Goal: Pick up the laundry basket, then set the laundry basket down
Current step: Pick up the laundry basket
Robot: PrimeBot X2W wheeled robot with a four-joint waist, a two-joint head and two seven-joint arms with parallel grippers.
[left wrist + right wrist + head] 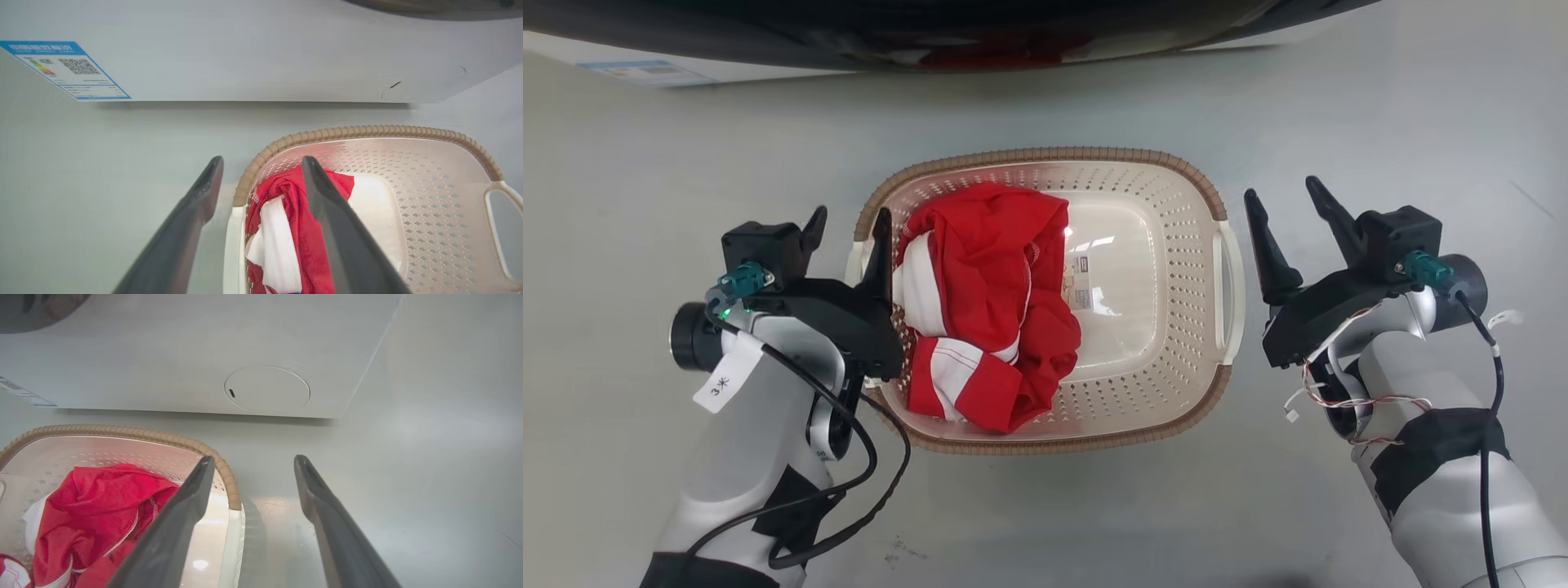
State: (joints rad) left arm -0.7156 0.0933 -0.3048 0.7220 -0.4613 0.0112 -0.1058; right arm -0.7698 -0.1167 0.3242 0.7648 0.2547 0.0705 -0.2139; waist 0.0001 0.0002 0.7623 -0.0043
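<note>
The laundry basket (1143, 220) stands on the grey floor, cream-white and perforated with a brown woven rim, holding a red and white garment (988, 302). My left gripper (848, 224) is open and straddles the basket's left handle (233, 245): one finger is outside, the other inside against the garment. My right gripper (1281, 189) is open beside the right handle (1229, 286). In the right wrist view its inner finger (184, 514) overlaps the basket's rim (122, 433) and the outer one is over bare floor. Nothing is gripped.
A white washing machine front (261, 53) with a blue label (65, 67) and a round cover (267, 390) stands just beyond the basket. Its dark door (1013, 33) crosses the top of the head view. Grey floor (1421, 122) lies on both sides.
</note>
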